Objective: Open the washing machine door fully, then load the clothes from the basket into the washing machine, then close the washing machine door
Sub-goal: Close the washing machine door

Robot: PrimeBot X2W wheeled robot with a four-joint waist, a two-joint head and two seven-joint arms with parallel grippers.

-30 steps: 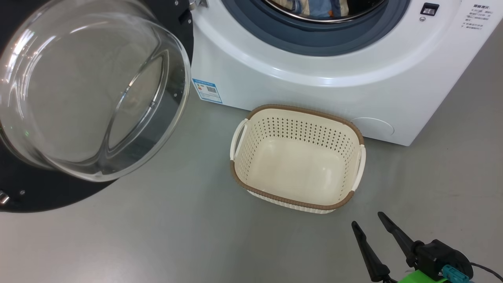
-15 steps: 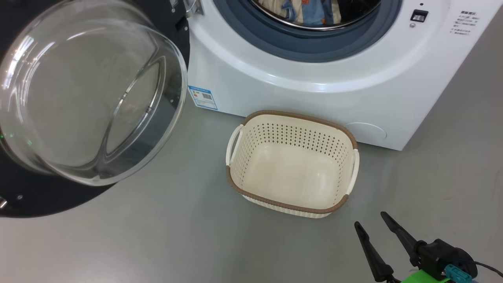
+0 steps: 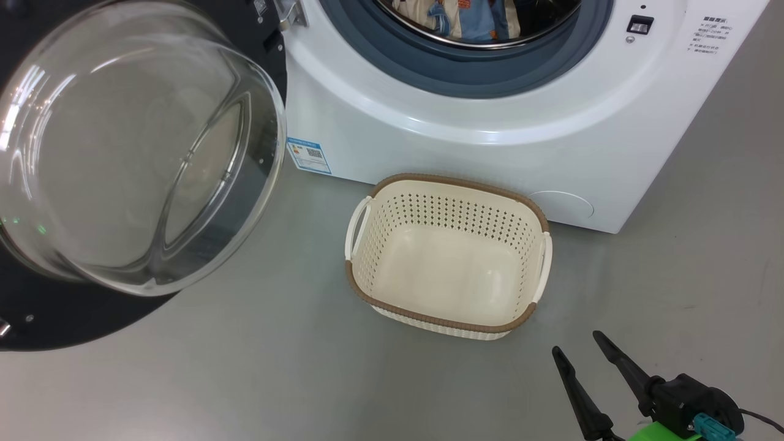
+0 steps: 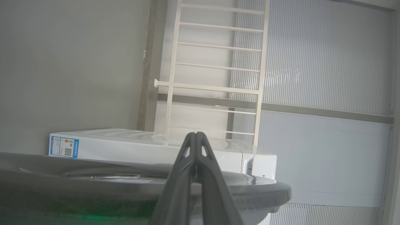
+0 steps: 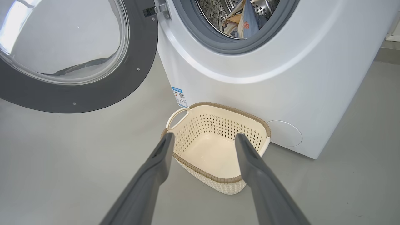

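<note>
The washing machine door [image 3: 135, 147] stands swung open at the left, its glass bowl bulging toward me. In the drum of the white washing machine [image 3: 490, 141] lie the clothes [image 3: 471, 18], light blue with orange print. The cream basket [image 3: 441, 323] sits on the floor before the machine, with nothing in it. My right gripper [image 3: 576, 343] hovers open, near and right of the basket, holding nothing. In the right wrist view the right gripper [image 5: 203, 137] points at the basket [image 5: 203, 174], with the clothes [image 5: 243, 22] and door [image 5: 62, 47] above. My left gripper [image 4: 196, 134] is shut and empty, lying across the door's dark rim [image 4: 265, 190].
Grey floor [image 3: 275, 380] spreads around the basket and under the open door. A small blue label [image 3: 309, 154] marks the machine's lower left front. The left wrist view has a white ladder-like frame [image 4: 215, 62] and pale ribbed wall panels behind the machine.
The head camera has shifted, so the whole picture slid left and down and more of the drum shows. Door, basket and right gripper keep their places.
</note>
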